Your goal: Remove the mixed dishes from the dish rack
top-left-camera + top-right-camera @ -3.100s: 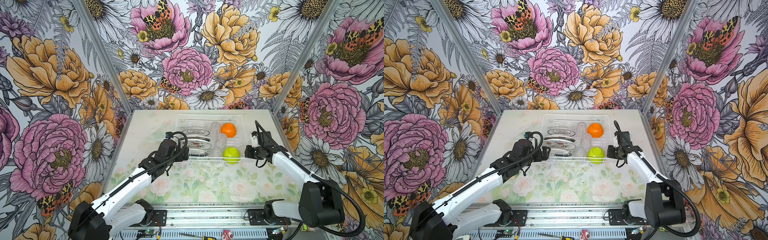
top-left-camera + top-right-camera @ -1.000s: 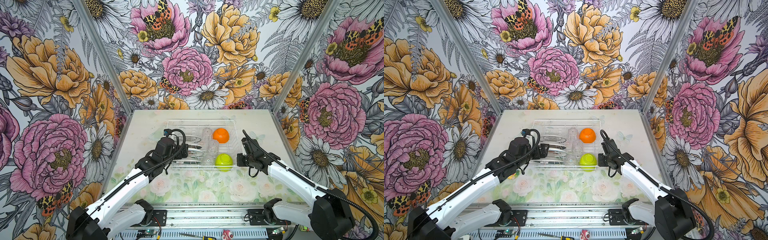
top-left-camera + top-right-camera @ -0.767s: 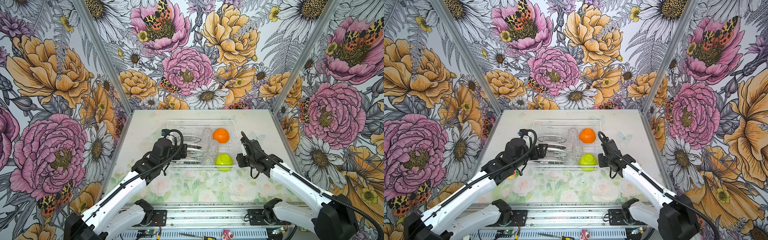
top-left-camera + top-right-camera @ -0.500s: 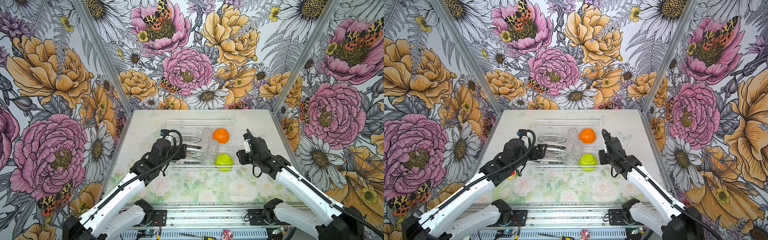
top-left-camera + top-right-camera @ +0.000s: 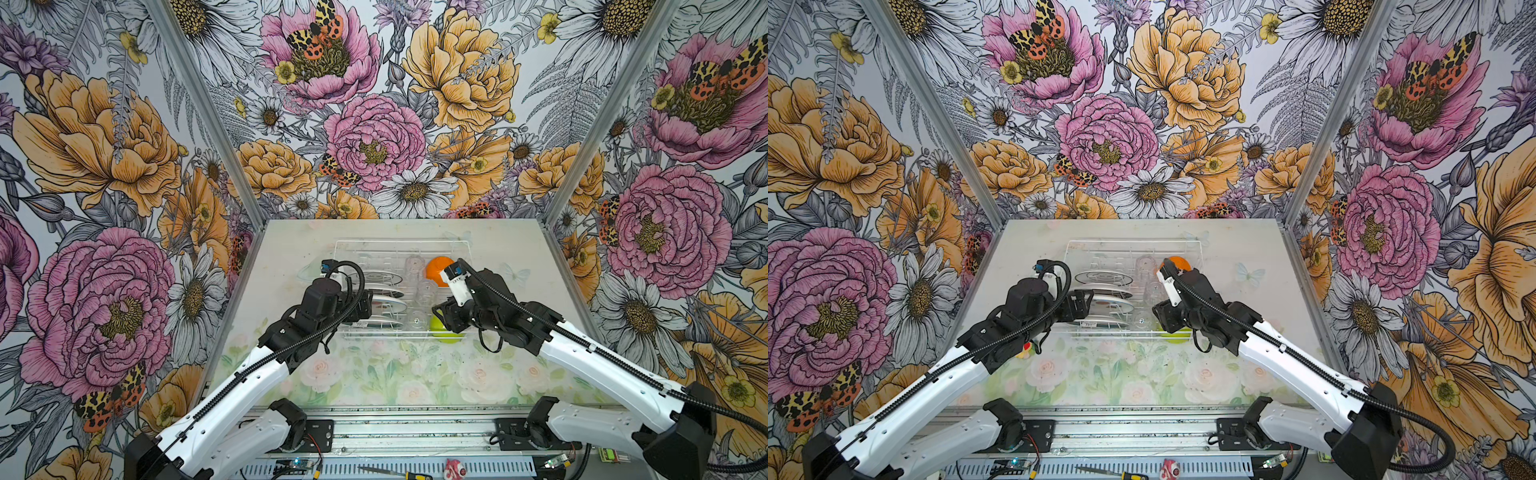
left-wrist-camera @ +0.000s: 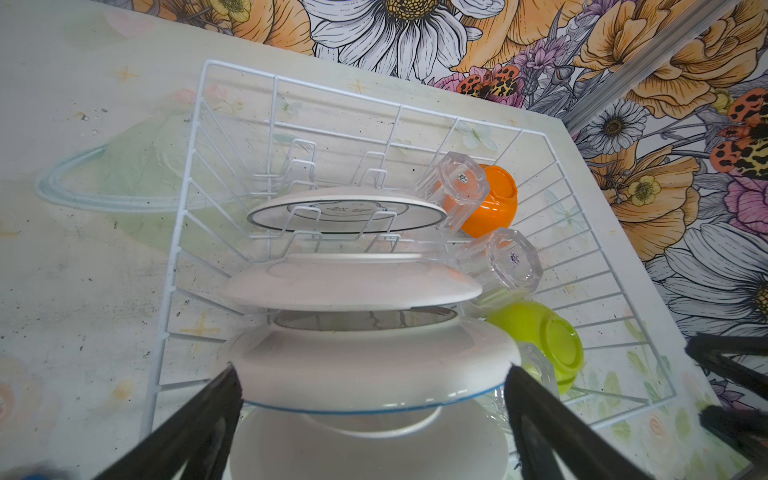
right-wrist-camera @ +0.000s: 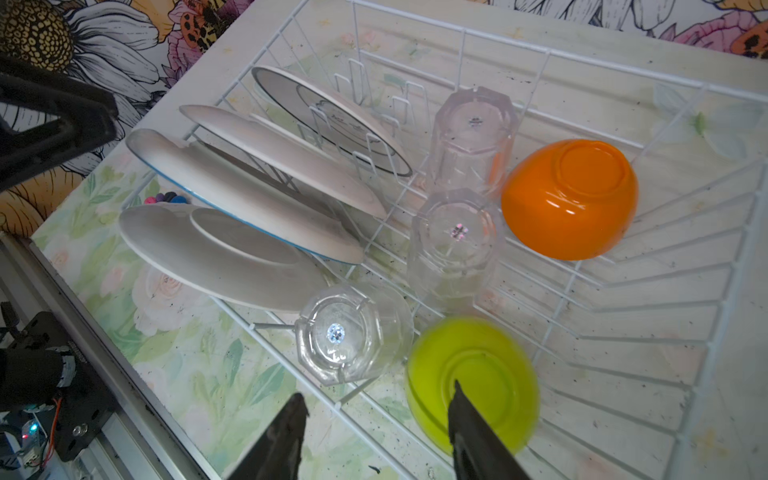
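Dish rack (image 5: pixel 401 241) on counter (image 5: pixel 291 249) holds plates (image 7: pixel 257 149), three upturned clear cups (image 7: pixel 457 241), orange bowl (image 7: pixel 569 199), lime-green bowl (image 7: pixel 473 374). Risks, as judged: right pincer (image 7: pixel 378 432) finger (image 7: pixel 469 428) snags rack wire or knocks nearest cup (image 7: pixel 349 332); slick domed bowl slips; plate catches prongs (image 6: pixel 301 156). Left pincer (image 6: pixel 372 374) wide, straddling blue-rimmed plate (image 6: pixel 374 357), unclamped. Right pincer part-spread, empty; lime-green bowl under one finger, off-centre.

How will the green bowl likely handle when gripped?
The green bowl sits upside down, its dome glossy and rounded, so a grip could slip. It looks like thin plastic, probably light. Resting on rack wires, it may rock or skid when nudged.
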Motion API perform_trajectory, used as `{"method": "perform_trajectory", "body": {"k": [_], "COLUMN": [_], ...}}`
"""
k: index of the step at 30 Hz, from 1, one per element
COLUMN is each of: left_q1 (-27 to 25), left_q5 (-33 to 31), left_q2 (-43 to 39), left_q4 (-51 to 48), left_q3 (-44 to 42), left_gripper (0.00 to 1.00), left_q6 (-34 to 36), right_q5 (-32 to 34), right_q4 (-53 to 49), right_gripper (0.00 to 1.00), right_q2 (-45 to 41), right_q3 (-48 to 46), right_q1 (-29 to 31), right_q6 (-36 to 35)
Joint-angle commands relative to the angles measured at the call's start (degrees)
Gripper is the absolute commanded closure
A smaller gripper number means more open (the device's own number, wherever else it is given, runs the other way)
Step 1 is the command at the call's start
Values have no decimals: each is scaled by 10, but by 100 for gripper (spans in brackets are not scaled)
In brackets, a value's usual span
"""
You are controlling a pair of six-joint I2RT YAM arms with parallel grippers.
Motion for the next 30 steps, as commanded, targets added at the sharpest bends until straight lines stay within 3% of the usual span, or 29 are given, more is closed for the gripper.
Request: {"method": "perform_trajectory", "body": {"k": [1, 9, 13, 30], "left_q1": [-5, -2, 4, 48], "left_q5": [-6, -11, -9, -3], "left_q2": [-9, -30, -58, -132], "left_q4": [-3, -7, -8, -9], "left_q3": [15, 1, -18, -80], "left_gripper": [1, 1, 1, 1], "left_q6": [11, -8, -17, -39], "right_q5": [27, -20, -49, -80], "right_q4": [19, 39, 53, 61], "right_gripper": [42, 44, 51, 57], "right_q2": [47, 161, 182, 263], "right_q3": [36, 108, 122, 166], "right_q1": [44, 93, 96, 98], "right_q6": [-36, -90, -104, -122]}}
